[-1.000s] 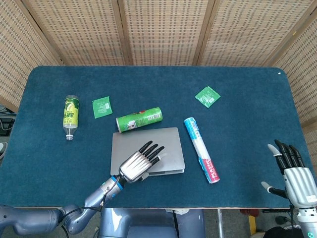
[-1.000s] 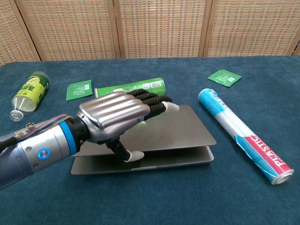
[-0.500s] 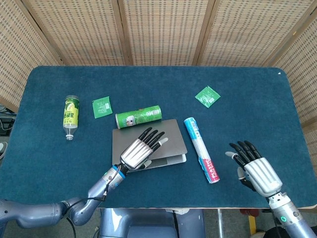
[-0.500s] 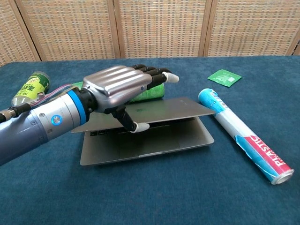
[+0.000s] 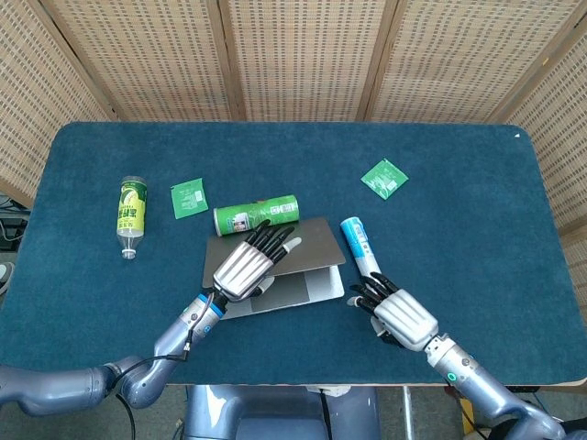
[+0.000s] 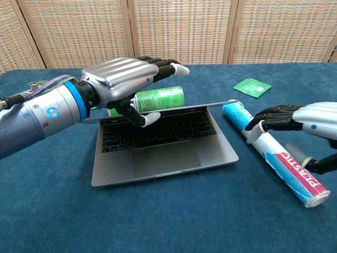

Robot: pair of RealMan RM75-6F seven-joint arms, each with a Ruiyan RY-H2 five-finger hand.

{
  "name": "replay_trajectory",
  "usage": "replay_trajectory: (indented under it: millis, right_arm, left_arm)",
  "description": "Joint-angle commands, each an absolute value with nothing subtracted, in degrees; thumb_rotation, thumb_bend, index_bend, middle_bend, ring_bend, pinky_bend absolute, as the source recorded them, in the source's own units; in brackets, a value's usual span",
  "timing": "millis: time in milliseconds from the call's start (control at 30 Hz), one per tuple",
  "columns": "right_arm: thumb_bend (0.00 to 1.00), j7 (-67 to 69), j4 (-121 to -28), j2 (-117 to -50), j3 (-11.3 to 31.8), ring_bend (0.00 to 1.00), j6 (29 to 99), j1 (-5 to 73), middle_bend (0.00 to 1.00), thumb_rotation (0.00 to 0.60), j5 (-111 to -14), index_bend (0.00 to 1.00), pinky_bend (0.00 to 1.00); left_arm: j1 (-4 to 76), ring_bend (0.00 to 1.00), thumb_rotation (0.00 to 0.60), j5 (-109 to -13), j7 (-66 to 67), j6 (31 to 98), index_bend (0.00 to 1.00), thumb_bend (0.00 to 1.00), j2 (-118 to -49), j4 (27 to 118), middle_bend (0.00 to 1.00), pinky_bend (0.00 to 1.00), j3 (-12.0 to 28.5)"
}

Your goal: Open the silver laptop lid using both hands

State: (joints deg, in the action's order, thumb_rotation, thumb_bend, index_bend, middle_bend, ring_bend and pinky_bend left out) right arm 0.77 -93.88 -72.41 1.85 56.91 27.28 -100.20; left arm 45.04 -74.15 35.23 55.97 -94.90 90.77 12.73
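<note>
The silver laptop (image 5: 295, 288) lies near the table's front edge with its lid (image 5: 317, 240) raised partway. In the chest view the keyboard and base (image 6: 163, 157) show, and the lid (image 6: 206, 107) is seen almost edge-on. My left hand (image 5: 245, 267) (image 6: 122, 83) props up the lid's front edge, fingers on top and thumb underneath. My right hand (image 5: 400, 317) (image 6: 296, 117) hovers to the right of the laptop, over the lower part of a plastic wrap roll (image 6: 274, 153). Its fingers are half closed and it holds nothing.
A green can (image 5: 258, 216) (image 6: 159, 98) lies just behind the lid. The plastic wrap roll (image 5: 359, 245) lies along the laptop's right side. A bottle (image 5: 132, 214) and a green packet (image 5: 187, 197) are at the left. Another packet (image 5: 384, 177) is at the back right.
My left hand has lifted the lid higher, exposing the keyboard. My right hand has moved left and forward, from the table's right part to above the roll beside the laptop.
</note>
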Motion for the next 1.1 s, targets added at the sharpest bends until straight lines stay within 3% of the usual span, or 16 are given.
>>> replay_trajectory:
  millis: [33,233,533,1100]
  right_arm:
    - [0.93,-0.5,-92.2,-75.4,3.3,0.08,53.6,29.7,0.2,0.6,-96.9,0.25,0.06]
    - [0.93,-2.3,-90.7,-79.7,4.5,0.12,50.5,32.1,0.21,0.6,-92.2,0.26,0.1]
    - [0.94,-7.5,-88.0,-84.8,4.4,0.19,48.3,34.1,0.27,0.6,-87.7,0.28,0.26]
    - [0.94,-18.5,-86.5,-87.1,3.5,0.26,47.9,35.9,0.35,0.6,-82.5,0.35,0.31]
  left_arm:
    - [45.2,0.0,0.6,-74.1,34.7,56.2,0.0,0.42,-94.7,90.7,0.0,0.0,12.5]
    - [45.2,0.0,0.6,-74.5,32.3,56.9,0.0,0.42,-94.1,89.9,0.0,0.0,11.8]
    - [45.4,0.0,0.6,-74.4,30.2,57.0,0.0,0.42,-92.6,88.6,0.0,0.0,10.9]
    - [46.1,0.0,0.6,-76.3,27.3,58.2,0.0,0.42,-90.3,84.8,0.0,0.0,10.8]
